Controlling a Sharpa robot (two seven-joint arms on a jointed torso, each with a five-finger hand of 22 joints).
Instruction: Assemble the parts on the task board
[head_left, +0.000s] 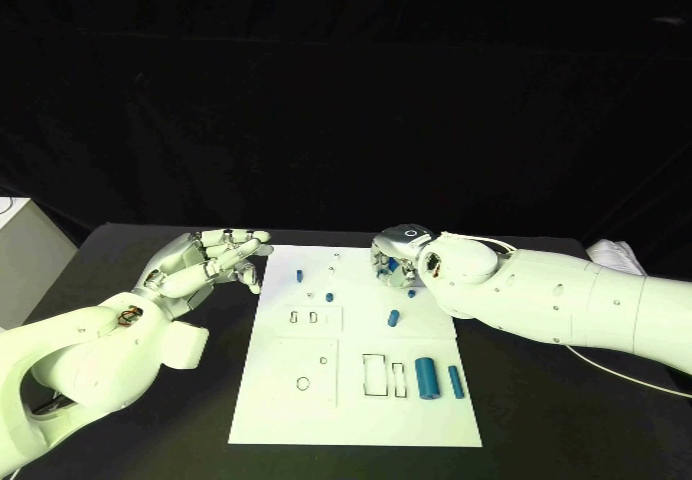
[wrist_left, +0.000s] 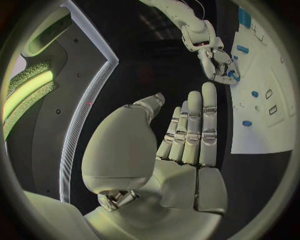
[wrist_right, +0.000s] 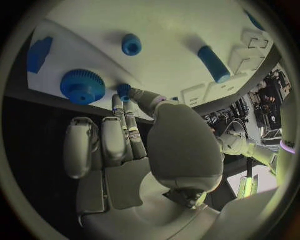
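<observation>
Small blue peg (wrist_right: 124, 91) nearest our right wrist camera, pinched at fingertips (wrist_right: 133, 96) of right hand (head_left: 400, 258), at far edge of white board (head_left: 361, 415). Blue gear (wrist_right: 82, 86) just beside it. Loose cylinders (head_left: 427, 376) lie near board's right edge. Left hand (head_left: 209, 262) off board's left edge, fingers straight, apart, holding nothing. We judge risk: thin pinch lets peg tilt or slip; fingers could nudge gear.
</observation>
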